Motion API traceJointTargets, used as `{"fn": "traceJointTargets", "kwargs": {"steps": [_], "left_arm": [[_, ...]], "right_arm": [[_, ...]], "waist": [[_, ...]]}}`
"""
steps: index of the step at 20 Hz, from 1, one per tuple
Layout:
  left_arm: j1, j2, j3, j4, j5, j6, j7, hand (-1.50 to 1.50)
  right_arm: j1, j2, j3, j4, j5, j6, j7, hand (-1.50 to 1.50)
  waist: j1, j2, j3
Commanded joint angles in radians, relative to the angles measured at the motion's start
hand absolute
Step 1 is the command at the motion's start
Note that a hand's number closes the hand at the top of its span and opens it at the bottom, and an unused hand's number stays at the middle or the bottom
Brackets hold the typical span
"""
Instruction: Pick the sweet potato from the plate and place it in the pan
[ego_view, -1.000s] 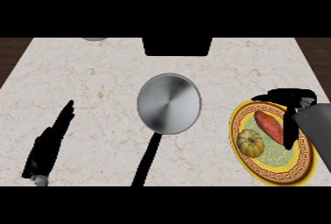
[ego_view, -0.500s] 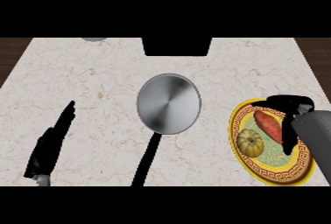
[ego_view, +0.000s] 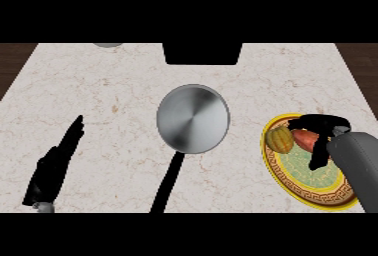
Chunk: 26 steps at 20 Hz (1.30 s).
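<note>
The reddish sweet potato (ego_view: 303, 139) lies on the yellow-rimmed plate (ego_view: 299, 190) at the right of the counter. My right hand (ego_view: 322, 123) is over it, fingers curled round its far end and thumb (ego_view: 319, 154) down along its near side. Much of the sweet potato is hidden by the hand. The round steel pan (ego_view: 193, 118) sits mid-counter to the left of the plate, and its black handle (ego_view: 167, 183) points toward me. My left hand (ego_view: 53, 166) rests open at the lower left, far from both.
A yellow-green squash (ego_view: 279, 140) sits on the plate, touching the sweet potato's left side. A black block (ego_view: 201, 52) stands at the counter's far edge behind the pan. A grey round object (ego_view: 108, 45) peeks in at the far left.
My right hand came down onto the plate and curled round the sweet potato. The squash shifted from the plate's near left to beside the sweet potato. The left hand stayed still.
</note>
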Motion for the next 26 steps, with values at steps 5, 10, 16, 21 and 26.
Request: {"fn": "traceJointTargets", "kwargs": {"steps": [5, 10, 16, 21, 26], "left_arm": [[0.032, -0.029, -0.007, 0.002, -0.029, -0.001, -0.010, 0.00], [0.032, -0.023, 0.012, -0.029, -0.015, -0.021, -0.004, 0.00], [0.057, -0.001, 0.064, -0.018, 0.010, -0.013, -0.007, 0.00], [0.059, -0.023, 0.037, -0.014, -0.021, 0.003, -0.001, 0.00], [0.025, -0.033, 0.042, 0.014, -0.023, 0.012, -0.027, 0.00]], "right_arm": [[0.044, 0.043, -0.054, 0.049, -0.009, -0.016, -0.033, 1.50], [-0.003, 0.073, -0.144, 0.069, -0.036, -0.027, 0.052, 1.50], [0.238, 0.181, -0.215, -0.208, 0.012, -0.367, 0.359, 1.50], [0.295, 0.168, -0.187, -0.491, 0.120, -0.517, 0.456, 1.50], [0.298, 0.143, -0.126, -0.704, 0.241, -0.710, 0.371, 1.50]], "waist": [[-0.005, 0.004, 0.004], [-0.003, 0.004, 0.004], [-0.060, -0.016, 0.002], [-0.043, -0.009, 0.002], [-0.038, -0.006, 0.003]]}}
